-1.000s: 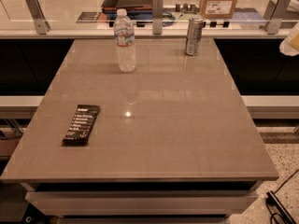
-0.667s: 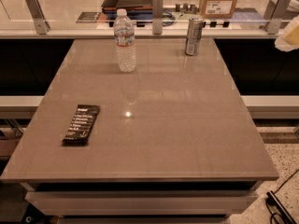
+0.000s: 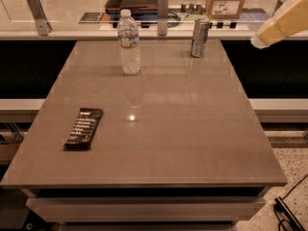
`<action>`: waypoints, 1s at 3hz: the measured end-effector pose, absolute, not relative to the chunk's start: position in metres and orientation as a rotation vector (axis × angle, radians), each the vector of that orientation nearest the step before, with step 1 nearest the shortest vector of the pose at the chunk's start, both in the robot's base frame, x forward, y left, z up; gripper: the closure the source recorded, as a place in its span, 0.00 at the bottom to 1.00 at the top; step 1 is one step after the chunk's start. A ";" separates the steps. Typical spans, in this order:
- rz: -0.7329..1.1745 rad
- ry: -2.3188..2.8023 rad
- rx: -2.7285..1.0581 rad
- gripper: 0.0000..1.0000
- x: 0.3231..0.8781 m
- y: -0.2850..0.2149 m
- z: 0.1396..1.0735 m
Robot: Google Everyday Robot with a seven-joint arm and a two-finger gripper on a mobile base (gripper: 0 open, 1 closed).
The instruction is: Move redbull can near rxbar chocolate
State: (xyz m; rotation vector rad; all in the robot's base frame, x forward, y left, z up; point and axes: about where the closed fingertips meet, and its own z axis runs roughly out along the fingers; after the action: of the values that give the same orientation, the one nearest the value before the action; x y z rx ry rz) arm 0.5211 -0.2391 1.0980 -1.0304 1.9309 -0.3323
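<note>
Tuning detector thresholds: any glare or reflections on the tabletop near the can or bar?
Camera view: a small glare spot on the glossy table, beside the rxbar chocolate but off it; faint reflections below the water bottle and the redbull can; the hand, at the upper right edge, shows no glare.

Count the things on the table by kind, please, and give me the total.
Drink cans: 1, the redbull can
Water bottles: 1, the water bottle
Snack bars: 1, the rxbar chocolate
Total: 3 on the table
The gripper hangs beyond the table's far right corner, holding none of them.
</note>
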 end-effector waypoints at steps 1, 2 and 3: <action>-0.252 1.910 -0.914 0.00 0.546 -0.237 1.081; -0.188 1.865 -0.829 0.00 0.566 -0.235 1.072; -0.143 1.829 -0.788 0.00 0.587 -0.237 1.065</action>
State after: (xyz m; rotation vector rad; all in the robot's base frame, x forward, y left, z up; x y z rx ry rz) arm 0.5867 -0.2371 1.0649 -0.7882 1.8294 -0.1426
